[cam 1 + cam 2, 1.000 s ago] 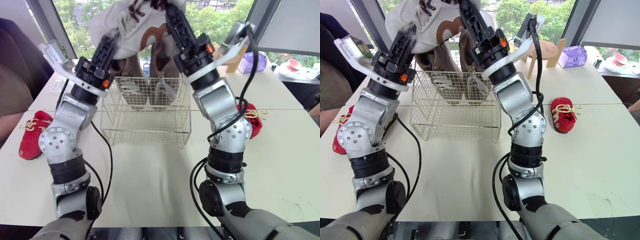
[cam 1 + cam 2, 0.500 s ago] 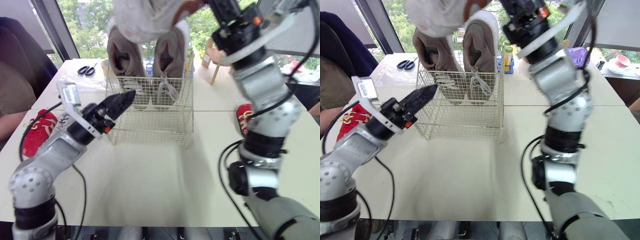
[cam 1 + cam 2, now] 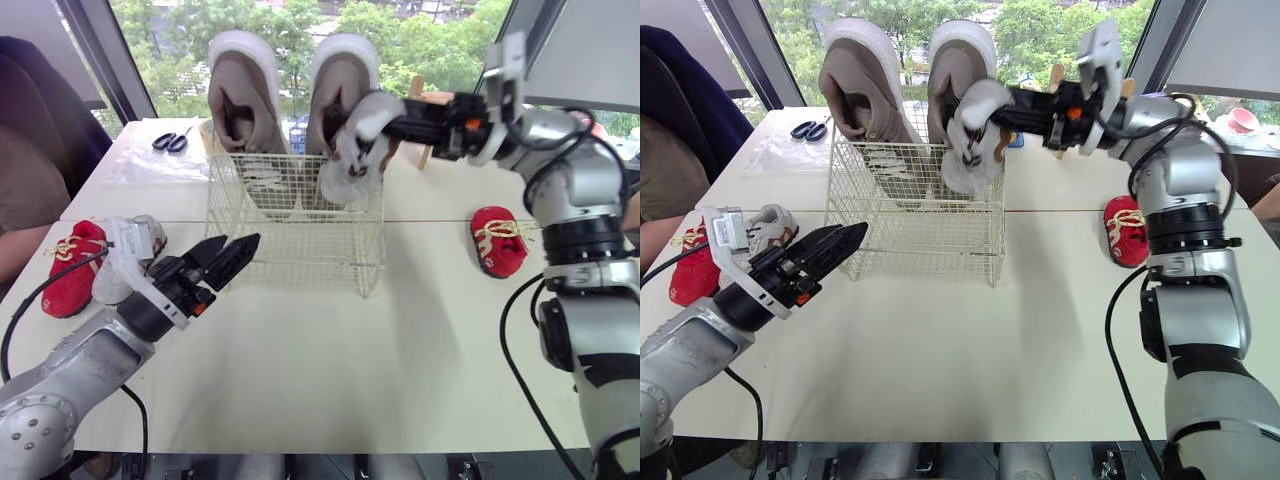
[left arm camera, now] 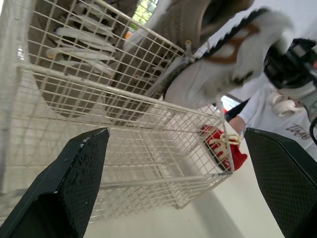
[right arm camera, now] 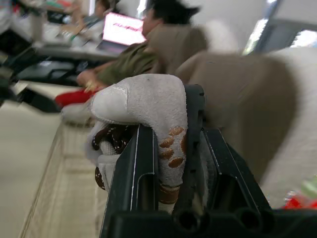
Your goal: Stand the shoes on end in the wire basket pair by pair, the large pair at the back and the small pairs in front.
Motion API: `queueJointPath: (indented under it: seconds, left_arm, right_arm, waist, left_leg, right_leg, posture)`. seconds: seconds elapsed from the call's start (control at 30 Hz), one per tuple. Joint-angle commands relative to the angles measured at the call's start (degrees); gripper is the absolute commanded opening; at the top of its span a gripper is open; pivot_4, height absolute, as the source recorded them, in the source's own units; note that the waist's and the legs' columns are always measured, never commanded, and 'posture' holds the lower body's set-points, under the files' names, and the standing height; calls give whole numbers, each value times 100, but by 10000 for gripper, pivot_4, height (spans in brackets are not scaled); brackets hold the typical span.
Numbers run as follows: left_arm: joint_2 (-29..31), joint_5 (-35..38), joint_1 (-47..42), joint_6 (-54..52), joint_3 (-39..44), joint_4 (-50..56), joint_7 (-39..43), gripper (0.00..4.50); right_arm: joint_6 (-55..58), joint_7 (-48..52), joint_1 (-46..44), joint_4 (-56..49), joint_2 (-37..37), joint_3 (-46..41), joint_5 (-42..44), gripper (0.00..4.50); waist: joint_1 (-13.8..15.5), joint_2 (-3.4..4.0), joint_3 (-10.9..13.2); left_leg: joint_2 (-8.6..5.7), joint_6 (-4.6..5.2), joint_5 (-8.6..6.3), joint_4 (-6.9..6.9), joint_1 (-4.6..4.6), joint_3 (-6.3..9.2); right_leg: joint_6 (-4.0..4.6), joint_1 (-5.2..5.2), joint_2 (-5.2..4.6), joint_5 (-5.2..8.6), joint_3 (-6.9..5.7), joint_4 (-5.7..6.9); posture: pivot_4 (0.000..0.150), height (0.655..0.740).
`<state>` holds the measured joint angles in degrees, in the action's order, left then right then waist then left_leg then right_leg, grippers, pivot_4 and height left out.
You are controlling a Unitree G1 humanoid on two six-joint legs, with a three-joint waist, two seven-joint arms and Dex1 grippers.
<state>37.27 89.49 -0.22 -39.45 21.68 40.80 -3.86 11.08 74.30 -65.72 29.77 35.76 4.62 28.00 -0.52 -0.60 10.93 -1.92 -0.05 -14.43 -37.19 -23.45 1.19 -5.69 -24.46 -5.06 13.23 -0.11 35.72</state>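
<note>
The wire basket (image 3: 292, 228) stands mid-table with two large taupe shoes (image 3: 243, 105) on end at its back. My right gripper (image 3: 388, 126) is shut on a small white shoe with brown trim (image 3: 354, 152), held at the basket's rim over its front right part; the right wrist view shows the white shoe (image 5: 148, 106) clamped between the fingers. My left gripper (image 3: 228, 258) is low, left of the basket, open and holding nothing. A second small white shoe (image 3: 765, 228) and a red shoe (image 3: 72, 272) lie behind it. Another red shoe (image 3: 498, 250) lies to the right.
Scissors (image 3: 170, 141) and a clear plastic bag (image 3: 150, 166) lie at the back left. A person (image 3: 30, 170) sits at the table's left edge. A wooden stool (image 3: 432, 100) stands behind the basket on the right.
A second ago both grippers held the white shoe high. My left gripper let go and dropped to the table's left. My right gripper brought the shoe down to the basket's rim.
</note>
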Motion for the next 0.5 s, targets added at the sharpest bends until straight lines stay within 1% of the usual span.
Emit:
queueJointPath:
  seconds: [0.03,0.1,0.23,0.3,0.37,0.4,0.43,0.5]
  left_arm:
    - [113,86,36,178,173,159,54,44570]
    - [155,89,44,216,166,136,46,44570]
    - [226,-3,-32,233,81,-6,80,44570]
    - [246,-38,-94,231,46,-75,80,45000]
    - [263,-79,-128,228,40,-124,45,45000]
    - [269,-99,-136,235,46,-146,17,45000]
    - [275,-104,-135,243,69,-173,-10,45000]
    - [319,-136,-122,248,158,-246,-58,45000]
  right_arm:
    - [-691,229,-188,174,6,75,-536,5312]
    - [-1026,280,-178,397,-66,183,-844,5312]
    - [-1229,390,-249,854,-341,138,-1029,5312]
    - [-1361,380,-297,1124,-425,109,-1138,15115]
    - [-1462,391,-335,1289,-447,81,-1233,23354]
    - [-1482,405,-352,1327,-444,61,-1260,28557]
    - [-1467,444,-356,1310,-421,42,-1270,33789]
    - [-1344,498,-358,1144,-339,-17,-1243,41779]
  waist:
    - [-3,0,0]
    - [-11,0,0]
    - [-18,0,0]
    - [-19,0,0]
    - [-19,0,0]
    - [-19,0,0]
    - [-18,0,0]
    - [-16,0,0]
  left_leg:
    - [-1,0,0,1,0,0]
    - [-3,-1,-1,4,0,1]
    - [-4,-2,-1,7,0,0]
    - [-4,-3,-1,9,0,1]
    - [-4,-3,-1,10,0,1]
    - [-4,-4,-1,10,0,1]
    - [-4,-4,-1,10,0,0]
    - [-4,-4,-1,9,0,1]
  right_leg:
    - [0,0,-1,0,0,-2]
    - [3,4,-2,-2,0,-19]
    - [7,4,-3,-4,0,-24]
    - [6,3,-3,-4,0,-23]
    - [7,3,-2,-4,0,-23]
    - [7,3,-2,-5,0,-23]
    - [6,3,-3,-5,0,-24]
    - [6,3,-3,-5,0,-24]
  posture:
    - [1500,7400]
    - [1500,7400]
    - [1500,7400]
    - [1500,7400]
    - [1500,7400]
    - [1500,7400]
    - [1500,7400]
    - [1500,7400]
